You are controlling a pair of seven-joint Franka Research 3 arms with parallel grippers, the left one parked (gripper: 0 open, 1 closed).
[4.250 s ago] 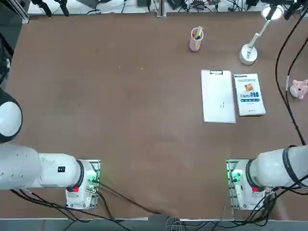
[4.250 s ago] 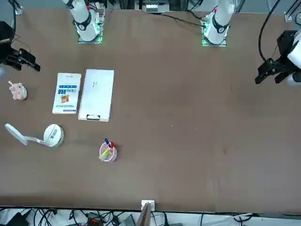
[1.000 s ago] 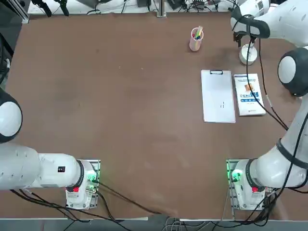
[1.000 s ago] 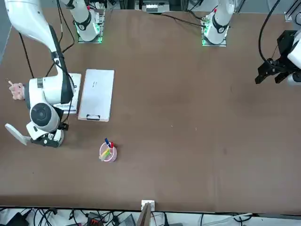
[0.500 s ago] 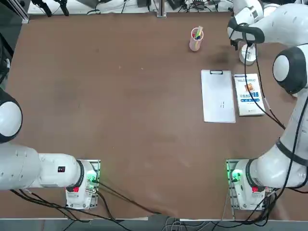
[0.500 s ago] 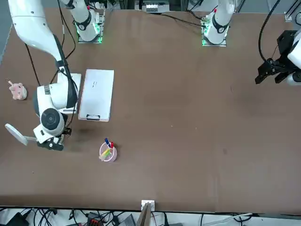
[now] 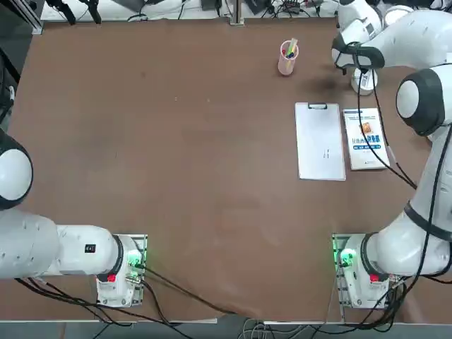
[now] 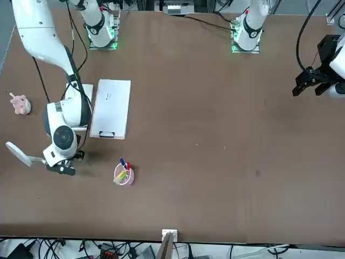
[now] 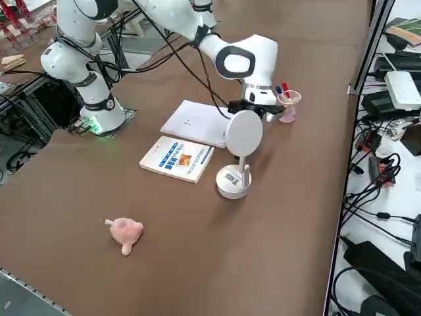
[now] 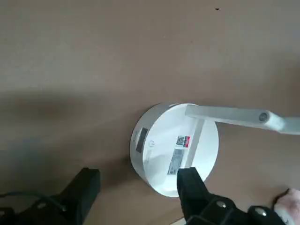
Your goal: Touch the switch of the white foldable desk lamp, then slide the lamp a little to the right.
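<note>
The right pincer point(image 10: 139, 174) is wide, with nothing between its fingers, and hangs over the left side of the lamp point(image 10: 183, 140). One finger overlaps the rim of the disc base in the wrist view; whether it touches, I cannot tell. The power mark point(image 10: 151, 143) is small and sits close to the rim, so a slight error in aim would probably land a fingertip on plain casing, or catch the edge and tip the base (a spread pair is a clumsy poking tool). Pressing too hard could make the lamp skid before the switch answers.

For the slide, a push low on the base's left side seems safest; pushing high on the slanted arm could topple the lamp or fold it, as the round head point(image 9: 243, 133) leans out past the base. An off-centre push may spin it instead.

Beside the book point(image 7: 366, 139) and clipboard point(image 7: 320, 141), the risk is the black cable point(image 7: 359, 106) looping over the book, which might snag as the arm moves. Farther off along the bench point(image 7: 212, 176), the pen cup point(image 7: 287, 60) stands upright, and too wide a backswing leftward could knock it over.
</note>
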